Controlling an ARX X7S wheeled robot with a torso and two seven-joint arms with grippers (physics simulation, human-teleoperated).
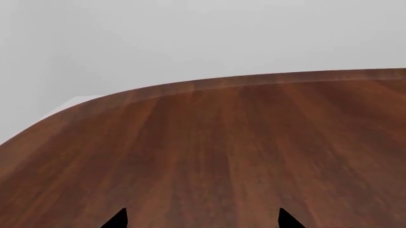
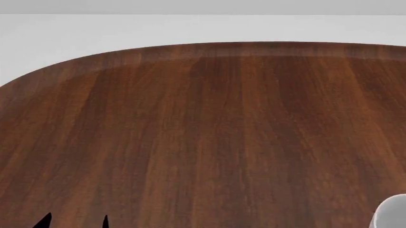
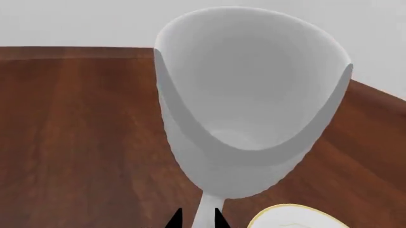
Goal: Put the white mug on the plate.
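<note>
In the right wrist view the white mug (image 3: 247, 109) fills the frame, its open mouth toward the camera. My right gripper (image 3: 198, 219) is shut on the mug's white handle (image 3: 206, 211), which runs between the two black fingertips. The mug hangs above the wooden table. A part of the plate (image 3: 295, 217), white with a gold-yellow rim, shows just beside the mug's handle. In the head view only an edge of the mug (image 2: 393, 211) shows at the lower right. My left gripper (image 1: 203, 219) is open and empty over bare wood; its tips also show in the head view (image 2: 75, 221).
The dark wooden table (image 2: 203, 133) has a rounded far edge, with a pale grey floor beyond it. The table's curved left corner (image 1: 70, 111) shows in the left wrist view.
</note>
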